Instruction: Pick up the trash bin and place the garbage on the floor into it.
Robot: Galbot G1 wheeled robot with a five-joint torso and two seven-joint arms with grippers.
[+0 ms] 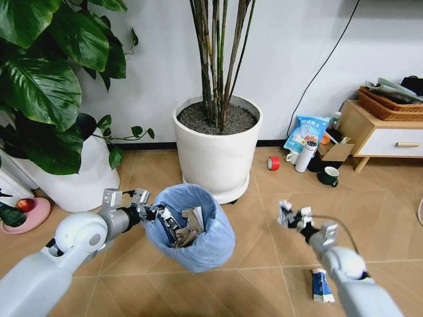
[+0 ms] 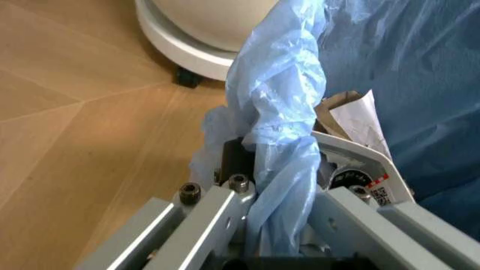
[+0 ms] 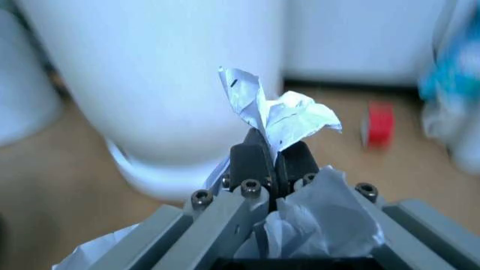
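While the left gripper [image 1: 151,212] is clamping the bag-lined rim of the trash bin [image 1: 192,228], holding it tilted above the floor [image 1: 264,218], the right gripper [image 1: 288,216] is pinching a crumpled white paper wad [image 3: 281,115] beside it, with 1 blue-white packet [image 1: 321,285] lying below.

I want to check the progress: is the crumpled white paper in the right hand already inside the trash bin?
No. The right hand holds the crumpled white paper in the air, apart from the trash bin held by the left hand.
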